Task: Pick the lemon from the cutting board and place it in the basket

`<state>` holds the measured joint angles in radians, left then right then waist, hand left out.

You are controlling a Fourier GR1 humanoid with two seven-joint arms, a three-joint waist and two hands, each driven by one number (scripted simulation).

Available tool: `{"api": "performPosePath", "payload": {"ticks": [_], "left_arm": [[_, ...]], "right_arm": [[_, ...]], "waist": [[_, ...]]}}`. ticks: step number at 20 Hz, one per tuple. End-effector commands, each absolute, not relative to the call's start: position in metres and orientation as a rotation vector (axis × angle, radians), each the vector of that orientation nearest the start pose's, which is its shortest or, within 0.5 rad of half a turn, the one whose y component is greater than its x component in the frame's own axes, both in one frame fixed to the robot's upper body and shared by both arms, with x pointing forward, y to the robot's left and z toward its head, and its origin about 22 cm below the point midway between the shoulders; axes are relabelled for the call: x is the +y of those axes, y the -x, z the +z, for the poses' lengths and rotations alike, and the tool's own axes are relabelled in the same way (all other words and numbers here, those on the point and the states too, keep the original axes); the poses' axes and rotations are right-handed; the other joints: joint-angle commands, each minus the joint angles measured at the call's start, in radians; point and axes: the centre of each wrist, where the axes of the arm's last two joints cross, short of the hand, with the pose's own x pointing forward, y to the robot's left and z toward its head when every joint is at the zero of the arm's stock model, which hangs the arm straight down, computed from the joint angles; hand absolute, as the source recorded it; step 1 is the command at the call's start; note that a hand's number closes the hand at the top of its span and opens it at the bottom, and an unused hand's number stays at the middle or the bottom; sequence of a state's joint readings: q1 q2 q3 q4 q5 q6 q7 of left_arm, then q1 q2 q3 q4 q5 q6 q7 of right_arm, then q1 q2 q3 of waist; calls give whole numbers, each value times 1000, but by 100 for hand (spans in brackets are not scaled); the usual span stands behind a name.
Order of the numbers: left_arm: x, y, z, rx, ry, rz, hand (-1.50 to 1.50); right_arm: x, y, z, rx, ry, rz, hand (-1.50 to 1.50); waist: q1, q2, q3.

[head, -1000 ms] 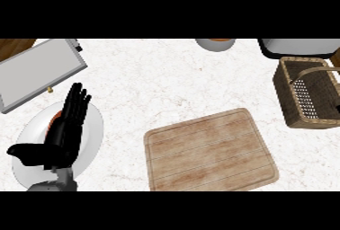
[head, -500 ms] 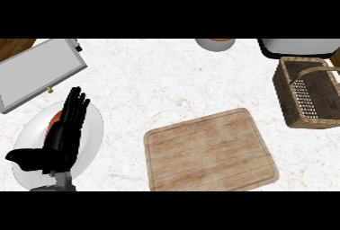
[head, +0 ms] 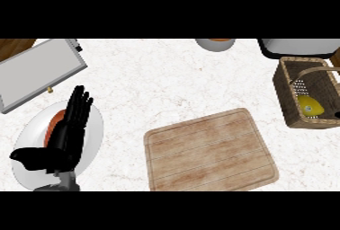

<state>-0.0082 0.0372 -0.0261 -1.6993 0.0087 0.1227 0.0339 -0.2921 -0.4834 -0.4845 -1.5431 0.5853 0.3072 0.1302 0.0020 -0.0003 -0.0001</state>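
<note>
**Entry: lemon lodged in basket, board bare, one hand in clear view**

1. Fingers (head: pixel 78 108). We record them straight and laid close together, holding nothing, pointing toward the counter's far edge.

2. Left hand (head: pixel 61 139). Black, at the counter's near left corner, its thumb spread out to the left. We take it to be at rest over the plate and not engaged in the task. The right hand shows only as a black tip at the right edge, by the basket, so we enter nothing for its fingers.

3. Plate (head: pixel 23 148). White, round, under the left hand at the near left corner. An orange-red item (head: pixel 54 123) lies on it, mostly hidden by the hand; we cannot say what it is.

4. Grey tray (head: pixel 36 72). Flat and tilted, at the far left corner, just beyond the plate.

5. Cutting board (head: pixel 209 152). Wooden, near the middle of the near edge, turned slightly askew. Nothing lies on it.

6. Basket (head: pixel 287 90). Woven, with a handle, against the counter's right edge, well apart from the board.

7. Lemon (head: pixel 309 105). Yellow, inside the basket, toward its near end.

8. Far edge. A round pot (head: pixel 216 43) and a dark-rimmed vessel (head: pixel 299 47), both cut off by the view.

Status, as we judge it: the pick and the placing are both done, since the lemon sits in the basket and the board is bare. We see nothing left but, at most, for the barely seen right arm to finish settling.
</note>
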Motion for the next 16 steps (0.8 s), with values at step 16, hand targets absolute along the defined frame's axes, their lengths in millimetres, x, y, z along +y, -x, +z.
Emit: {"api": "performPosePath", "payload": {"ticks": [16], "left_arm": [[223, -239, 31, -1670, -100, 63, 0]], "right_arm": [[-455, -240, 232, -1583, 1185, 121, -150]], "waist": [[-3, -1, 0]]}}
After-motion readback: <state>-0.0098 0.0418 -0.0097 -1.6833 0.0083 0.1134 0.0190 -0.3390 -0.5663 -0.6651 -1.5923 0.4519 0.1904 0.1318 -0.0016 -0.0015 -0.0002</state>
